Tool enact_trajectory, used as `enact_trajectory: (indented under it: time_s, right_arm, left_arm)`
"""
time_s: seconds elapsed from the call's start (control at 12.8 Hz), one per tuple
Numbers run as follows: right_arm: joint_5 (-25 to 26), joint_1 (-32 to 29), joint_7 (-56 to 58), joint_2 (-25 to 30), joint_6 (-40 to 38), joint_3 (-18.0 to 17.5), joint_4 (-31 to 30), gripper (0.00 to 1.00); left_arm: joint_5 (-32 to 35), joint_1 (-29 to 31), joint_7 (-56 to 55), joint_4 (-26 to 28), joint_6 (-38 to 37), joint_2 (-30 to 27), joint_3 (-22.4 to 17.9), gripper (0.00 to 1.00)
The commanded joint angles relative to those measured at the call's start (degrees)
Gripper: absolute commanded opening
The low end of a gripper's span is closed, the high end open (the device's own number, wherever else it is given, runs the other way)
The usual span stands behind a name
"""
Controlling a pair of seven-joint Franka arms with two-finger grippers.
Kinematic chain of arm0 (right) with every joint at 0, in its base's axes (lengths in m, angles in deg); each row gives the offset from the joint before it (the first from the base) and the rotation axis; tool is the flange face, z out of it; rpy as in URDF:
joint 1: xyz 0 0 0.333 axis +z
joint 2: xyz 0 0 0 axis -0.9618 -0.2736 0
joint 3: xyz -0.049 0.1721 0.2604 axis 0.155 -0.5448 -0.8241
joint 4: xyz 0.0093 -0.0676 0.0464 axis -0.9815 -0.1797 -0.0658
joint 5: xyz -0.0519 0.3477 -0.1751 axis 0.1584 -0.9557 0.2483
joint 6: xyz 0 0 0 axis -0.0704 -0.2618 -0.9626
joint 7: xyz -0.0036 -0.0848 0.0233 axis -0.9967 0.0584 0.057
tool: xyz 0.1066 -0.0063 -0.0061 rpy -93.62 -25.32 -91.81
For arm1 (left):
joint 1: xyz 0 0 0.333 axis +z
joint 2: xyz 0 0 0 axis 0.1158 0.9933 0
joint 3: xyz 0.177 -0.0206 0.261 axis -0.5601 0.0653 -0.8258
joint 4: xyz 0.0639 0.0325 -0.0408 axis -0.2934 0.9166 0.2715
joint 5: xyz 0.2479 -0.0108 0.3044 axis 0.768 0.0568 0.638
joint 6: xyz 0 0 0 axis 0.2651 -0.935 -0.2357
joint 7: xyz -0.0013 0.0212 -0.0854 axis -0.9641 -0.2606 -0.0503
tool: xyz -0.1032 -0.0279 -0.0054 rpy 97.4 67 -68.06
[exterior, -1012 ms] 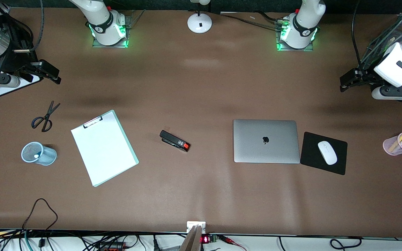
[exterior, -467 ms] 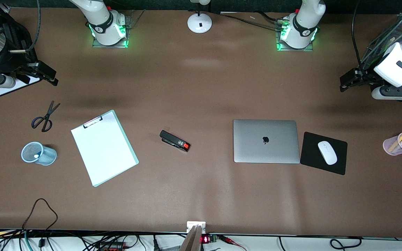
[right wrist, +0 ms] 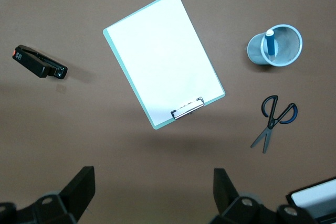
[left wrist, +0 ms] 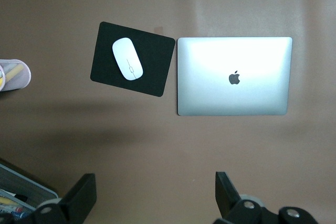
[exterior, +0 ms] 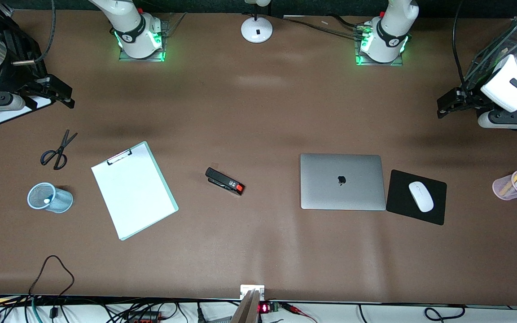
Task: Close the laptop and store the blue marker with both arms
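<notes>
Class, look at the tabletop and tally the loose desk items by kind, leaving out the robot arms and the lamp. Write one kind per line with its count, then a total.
Laptop: 1
Mouse pad: 1
Mouse: 1
Pen cup: 2
Stapler: 1
Clipboard: 1
Scissors: 1
Total: 8

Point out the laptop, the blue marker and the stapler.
laptop (exterior: 343, 181): front view, middle of closed lid.
blue marker (right wrist: 270, 44): right wrist view, barrel inside the mesh cup.
stapler (exterior: 225, 181): front view, black body.
</notes>
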Motion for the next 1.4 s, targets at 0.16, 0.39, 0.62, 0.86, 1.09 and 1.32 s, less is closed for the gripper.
enact_trajectory:
  time_s: [0.16,0.39,0.62,0.86,1.09,1.32]
  right_arm:
    - [0.6,-0.1,1.4,-0.3,-0.3,-0.4,1.6,1.00]
    - [0.6,-0.1,1.2,-0.4,-0.3,-0.4,2.0,1.00]
    - [0.6,-0.1,1.6,-0.5,-0.3,-0.4,2.0,1.00]
    - [0.6,-0.1,1.6,-0.6,-0.3,-0.4,2.0,1.00]
    - [0.6,-0.2,1.6,-0.6,-0.3,-0.4,2.0,1.00]
    - [0.6,-0.1,1.6,-0.7,-0.3,-0.4,2.5,1.00]
  left_arm:
    - [-0.9,0.7,1.1,0.3,0.1,-0.6,0.4,1.00]
    - [-0.9,0.8,1.3,0.0,0.1,-0.6,0.4,1.00]
    - [-0.9,0.8,1.7,-0.6,-0.9,-0.7,0.3,1.00]
    - [-0.9,0.8,2.0,-0.7,-1.0,-0.6,0.3,1.00]
    - [-0.9,0.8,2.0,-0.8,-1.0,-0.5,0.3,1.00]
    - [-0.9,0.8,2.0,-0.8,-1.0,-0.5,0.3,1.00]
